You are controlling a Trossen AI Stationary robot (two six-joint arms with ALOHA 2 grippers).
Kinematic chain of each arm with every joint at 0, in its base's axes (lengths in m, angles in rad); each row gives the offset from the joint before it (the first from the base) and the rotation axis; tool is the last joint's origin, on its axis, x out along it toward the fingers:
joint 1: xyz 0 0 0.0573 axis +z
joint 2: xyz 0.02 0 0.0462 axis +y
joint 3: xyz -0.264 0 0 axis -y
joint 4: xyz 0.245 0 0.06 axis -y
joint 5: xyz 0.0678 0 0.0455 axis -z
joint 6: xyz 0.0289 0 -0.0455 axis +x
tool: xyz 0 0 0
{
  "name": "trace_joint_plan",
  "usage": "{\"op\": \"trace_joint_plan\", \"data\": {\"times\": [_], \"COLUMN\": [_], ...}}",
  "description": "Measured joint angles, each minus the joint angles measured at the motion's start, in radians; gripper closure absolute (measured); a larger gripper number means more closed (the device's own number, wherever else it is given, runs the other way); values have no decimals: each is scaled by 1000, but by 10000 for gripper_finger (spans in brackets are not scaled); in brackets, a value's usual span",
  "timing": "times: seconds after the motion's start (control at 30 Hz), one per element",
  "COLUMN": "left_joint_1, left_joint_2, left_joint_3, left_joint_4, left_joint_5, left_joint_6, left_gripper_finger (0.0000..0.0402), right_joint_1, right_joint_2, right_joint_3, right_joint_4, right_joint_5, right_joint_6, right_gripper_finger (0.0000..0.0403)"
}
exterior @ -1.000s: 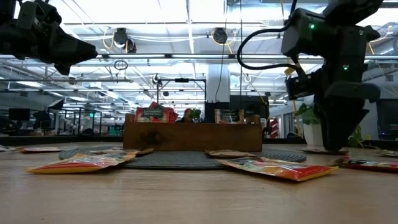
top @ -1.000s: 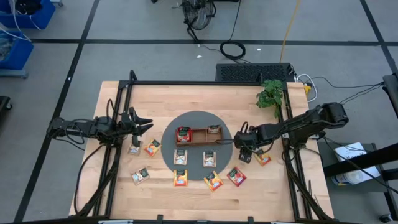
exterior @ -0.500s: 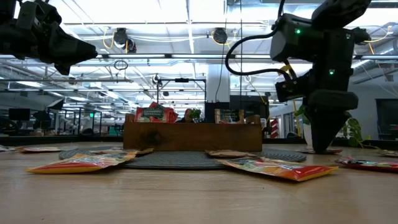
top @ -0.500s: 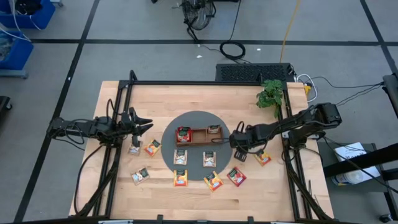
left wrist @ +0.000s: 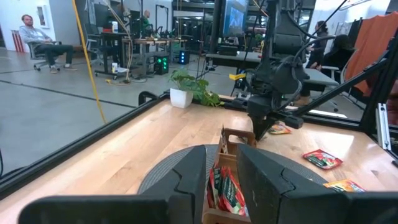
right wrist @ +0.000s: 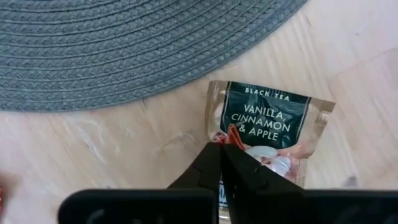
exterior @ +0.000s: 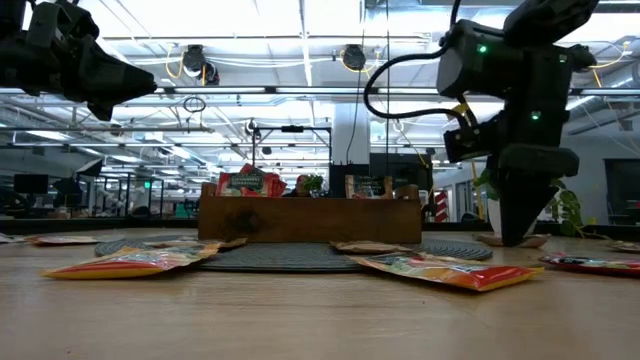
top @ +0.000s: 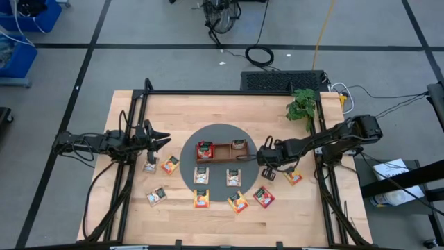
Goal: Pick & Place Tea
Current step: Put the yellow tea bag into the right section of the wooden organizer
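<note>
Your right gripper (top: 267, 167) is down at the table just off the round grey mat's (top: 220, 132) right edge, over a whitish tea packet (right wrist: 267, 140) with dark print (the label reads "Vanilla, Cinnamon & Apple"). In the right wrist view the two fingers are pressed together with their tips on the packet's middle; the packet lies flat on the wood, just beside the mat, so you cannot tell whether any of it is actually pinched.

Your left gripper (top: 163, 138) hovers above the table's left side, well apart from the mat, pointing toward the tray (top: 222, 151). Its fingers (left wrist: 193, 177) stand a narrow gap apart with nothing between them.

The tray sits on the mat, with red packets (top: 204, 148) in its left compartment and another packet in the right one. Other packets lie loose: two on the mat's near part, several on the wood in front of it and near the left gripper, and an orange one (top: 294, 177) just right of your right gripper.
</note>
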State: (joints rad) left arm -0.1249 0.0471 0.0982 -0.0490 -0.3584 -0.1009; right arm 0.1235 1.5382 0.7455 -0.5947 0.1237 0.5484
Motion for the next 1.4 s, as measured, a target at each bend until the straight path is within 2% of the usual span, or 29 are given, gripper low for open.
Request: {"op": "trace_joint_plan", "data": {"times": [0.17, 0.37, 0.47, 0.63, 0.8, 0.87, 0.97, 1.1, 1.17, 1.3, 1.4], "left_joint_1": [0, 0, 0, 0, 0, 0, 0, 0, 0, 0, 0], "left_joint_2": [0, 0, 0, 0, 0, 0, 0, 0, 0, 0, 0], "left_joint_3": [0, 0, 0, 0, 0, 0, 0, 0, 0, 0, 0], "left_joint_4": [0, 0, 0, 0, 0, 0, 0, 0, 0, 0, 0], "left_joint_5": [0, 0, 0, 0, 0, 0, 0, 0, 0, 0, 0], "left_joint_6": [0, 0, 0, 0, 0, 0, 0, 0, 0, 0, 0], "left_gripper_finger": [309, 309, 309, 309, 309, 309, 309, 309, 309, 309, 309], "right_joint_1": [25, 62, 69, 68, 32, 17, 2, -42, -76, -124, -115], "right_joint_2": [-37, -55, -57, -57, -57, -58, -58, -58, -58, -59, -62], "right_joint_3": [83, 167, 193, 197, 192, 169, 153, 151, 167, 201, 206], "right_joint_4": [-129, -139, -86, -20, -214, -195, -114, -83, -157, -433, -549], "right_joint_5": [95, 174, 231, 243, 242, 249, 214, 161, 132, -103, -128], "right_joint_6": [-12, -46, -77, -125, -48, 14, 129, 48, 119, 237, 306], "right_gripper_finger": [403, 402, 402, 402, 402, 401, 394, 388, 387, 371, 333]}}
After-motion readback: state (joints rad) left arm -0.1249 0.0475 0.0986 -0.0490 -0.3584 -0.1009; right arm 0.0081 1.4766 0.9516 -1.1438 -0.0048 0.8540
